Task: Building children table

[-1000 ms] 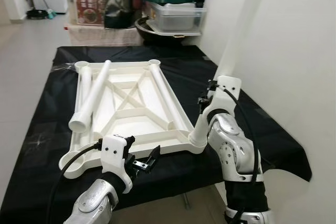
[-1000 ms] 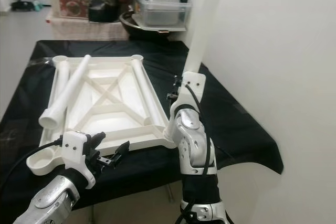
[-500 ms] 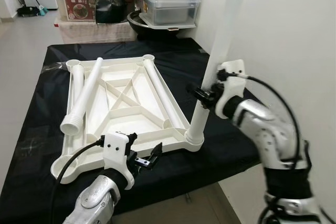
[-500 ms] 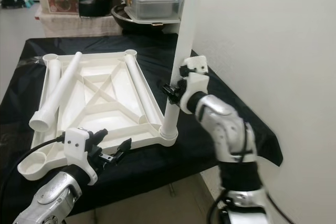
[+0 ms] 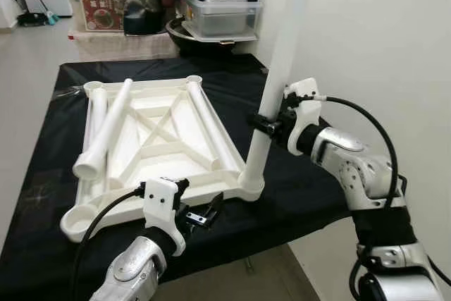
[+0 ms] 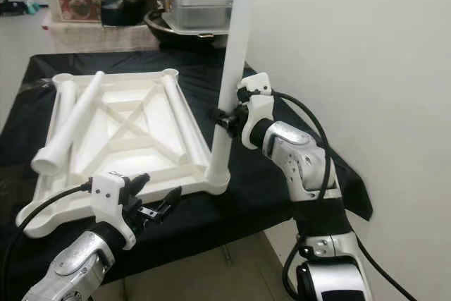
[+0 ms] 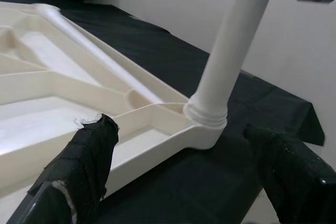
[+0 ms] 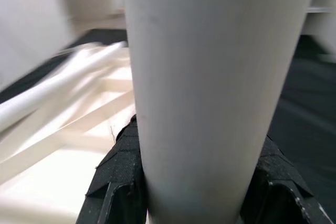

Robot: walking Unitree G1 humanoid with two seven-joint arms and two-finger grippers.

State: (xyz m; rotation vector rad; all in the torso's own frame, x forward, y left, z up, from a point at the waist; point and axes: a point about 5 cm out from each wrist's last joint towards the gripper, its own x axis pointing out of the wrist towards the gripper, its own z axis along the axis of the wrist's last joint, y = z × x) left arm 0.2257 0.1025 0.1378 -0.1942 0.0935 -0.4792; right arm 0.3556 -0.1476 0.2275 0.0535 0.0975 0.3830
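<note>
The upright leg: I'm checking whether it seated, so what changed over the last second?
The right end effector, shut on the upright leg, swung its arm out rightward; the leg looks less tilted. Its foot stays in the tabletop's corner socket. The left end effector hovers open.

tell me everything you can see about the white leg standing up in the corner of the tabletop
The upright leg is a long, smooth, round white tube that looks like plastic, slightly wider toward its ringed base. Its foot sits in the near right corner socket of the upside-down white tabletop, which lies on a black cloth. It stands tilted a little, top leaning right and away. The right gripper is shut on it about halfway up, black fingers pressed to both sides. The left gripper hovers open near its base, not touching.
</note>
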